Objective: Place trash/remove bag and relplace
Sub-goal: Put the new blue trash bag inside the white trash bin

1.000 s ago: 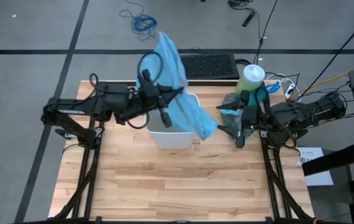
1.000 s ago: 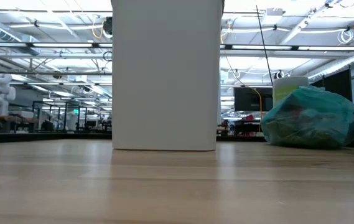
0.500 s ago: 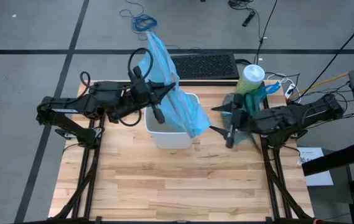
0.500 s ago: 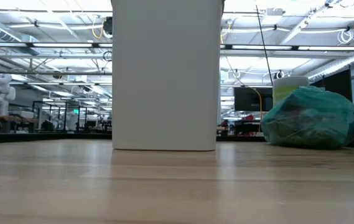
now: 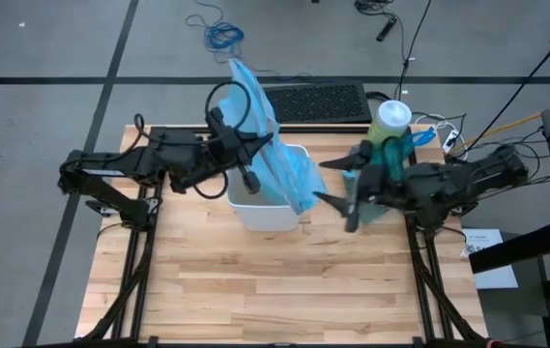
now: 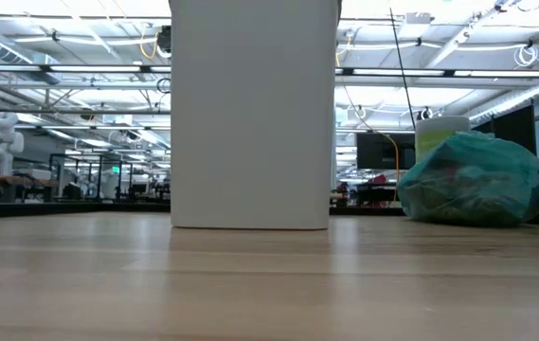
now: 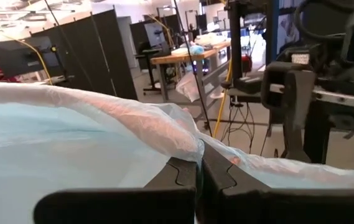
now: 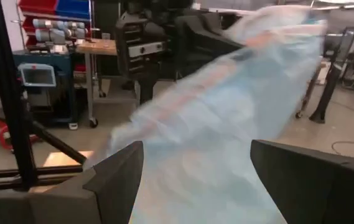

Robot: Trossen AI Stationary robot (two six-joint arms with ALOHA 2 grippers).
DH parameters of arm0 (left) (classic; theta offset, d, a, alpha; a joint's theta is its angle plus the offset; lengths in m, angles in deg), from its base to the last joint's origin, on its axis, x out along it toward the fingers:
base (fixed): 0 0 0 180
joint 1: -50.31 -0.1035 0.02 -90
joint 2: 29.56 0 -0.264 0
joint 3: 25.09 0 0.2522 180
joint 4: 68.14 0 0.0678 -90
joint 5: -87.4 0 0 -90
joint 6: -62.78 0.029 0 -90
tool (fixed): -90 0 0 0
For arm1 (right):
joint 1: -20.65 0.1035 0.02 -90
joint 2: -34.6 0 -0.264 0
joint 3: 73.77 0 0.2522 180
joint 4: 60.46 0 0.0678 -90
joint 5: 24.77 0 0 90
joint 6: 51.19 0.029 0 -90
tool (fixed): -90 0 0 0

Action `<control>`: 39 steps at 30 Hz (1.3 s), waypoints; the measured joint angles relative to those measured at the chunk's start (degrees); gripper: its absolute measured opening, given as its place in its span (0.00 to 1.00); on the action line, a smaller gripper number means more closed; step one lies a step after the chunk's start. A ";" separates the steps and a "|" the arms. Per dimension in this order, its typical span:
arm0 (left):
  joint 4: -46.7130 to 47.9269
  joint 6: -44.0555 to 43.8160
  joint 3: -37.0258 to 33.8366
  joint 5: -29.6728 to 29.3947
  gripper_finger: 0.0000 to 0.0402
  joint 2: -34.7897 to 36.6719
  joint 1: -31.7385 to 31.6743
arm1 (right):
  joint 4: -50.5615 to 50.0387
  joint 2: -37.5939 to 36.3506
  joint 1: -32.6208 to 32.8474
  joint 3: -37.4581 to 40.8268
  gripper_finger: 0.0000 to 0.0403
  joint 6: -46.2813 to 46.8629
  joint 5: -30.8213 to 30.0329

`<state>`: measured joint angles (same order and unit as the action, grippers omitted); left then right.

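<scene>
A pale blue bag (image 5: 275,145) hangs over the white bin (image 5: 255,215), its lower end over the bin's right rim. My left gripper (image 5: 253,147) is shut on it, above the bin. From the right, my right gripper (image 5: 321,181) stands open, level, its fingers on either side of the bag's lower end (image 8: 214,124); whether they touch it I cannot tell. The full teal-green bag (image 6: 477,180) rests on the table at the right, partly under my right arm. No loose trash shows. My left gripper pinches a gathered fold of the pale blue bag's thin film (image 7: 192,149) between its two shut fingers. The fingers come level from the table's left. One part of the bag rises past the fingers, the other hangs slack down to the bin.
A tall green canister with a white lid (image 5: 391,120) stands at the far right, behind the teal-green bag. A black keyboard (image 5: 321,101) lies at the far edge. Bare wooden tabletop (image 5: 275,290) stretches across the near half.
My right gripper has gone toward the table's left, away from the teal-green bag and up to the pale blue bag's lower end, staying open. The pale blue bag has swayed a little in my left gripper's hold.
</scene>
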<state>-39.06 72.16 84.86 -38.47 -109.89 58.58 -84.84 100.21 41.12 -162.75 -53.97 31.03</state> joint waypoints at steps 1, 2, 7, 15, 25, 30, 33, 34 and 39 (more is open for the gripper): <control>0.13 0.14 0.00 -0.22 0.00 -0.24 0.00 | 1.74 1.26 -0.14 0.03 0.72 -0.75 0.07; 0.24 0.23 0.00 -0.40 0.00 -0.58 -0.03 | 3.51 2.39 -0.17 0.07 0.72 -1.51 0.05; -0.05 1.45 -0.04 -1.13 0.00 -1.47 -0.07 | 11.91 6.92 -0.65 -0.48 0.72 -4.74 -0.67; -2.20 1.89 -0.04 -1.20 0.00 -1.66 0.15 | 12.69 13.20 -2.69 -5.47 0.71 -5.65 -8.63; -3.31 3.53 -0.04 0.25 0.00 -1.68 2.54 | 12.51 14.38 -6.06 -6.88 0.09 -11.74 -16.87; -3.33 5.39 -0.04 2.14 0.00 -1.59 4.34 | 12.56 14.12 -6.09 -6.88 0.01 -14.44 -16.65; -3.63 8.38 -0.04 3.32 0.00 -1.53 5.90 | 12.66 13.60 -4.97 -8.21 0.00 -16.50 -16.70; -3.67 9.26 0.15 3.32 0.00 -1.51 6.48 | 12.64 13.50 -4.61 -9.01 0.00 -17.31 -16.78; -3.85 16.22 0.81 3.04 0.01 -1.40 9.11 | 12.60 13.46 -2.88 -12.10 0.00 -21.85 -18.09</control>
<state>-42.91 88.38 85.67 -35.44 -111.29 67.69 -72.24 113.67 38.24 -174.85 -75.82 12.94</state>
